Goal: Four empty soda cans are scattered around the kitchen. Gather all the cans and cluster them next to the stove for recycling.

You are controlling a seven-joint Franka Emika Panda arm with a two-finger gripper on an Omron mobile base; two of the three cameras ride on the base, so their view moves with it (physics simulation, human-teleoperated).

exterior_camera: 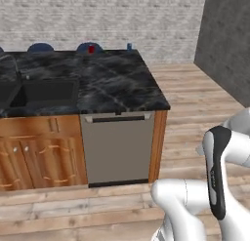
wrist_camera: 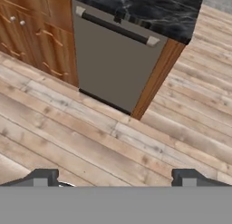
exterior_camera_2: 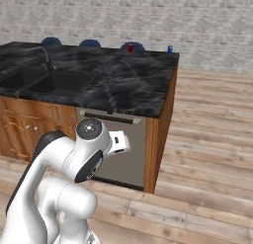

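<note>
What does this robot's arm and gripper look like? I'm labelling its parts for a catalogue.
The glossy white arm is built of rounded tubular links with bulbous joints. A dark grey band runs along one link, and one joint has a round grey cap with a pale centre. A small white boxy piece juts from the wrist. The gripper has two small dark grey, blocky fingertips.

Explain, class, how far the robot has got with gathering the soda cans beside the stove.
Nothing looks done: a red can and a blue can stand at the far edge of the dark island counter, apart from each other. Nothing is in hand; the gripper is open, its fingers empty over the wooden floor by the dishwasher. Collecting the cans and clustering them is left.
</note>
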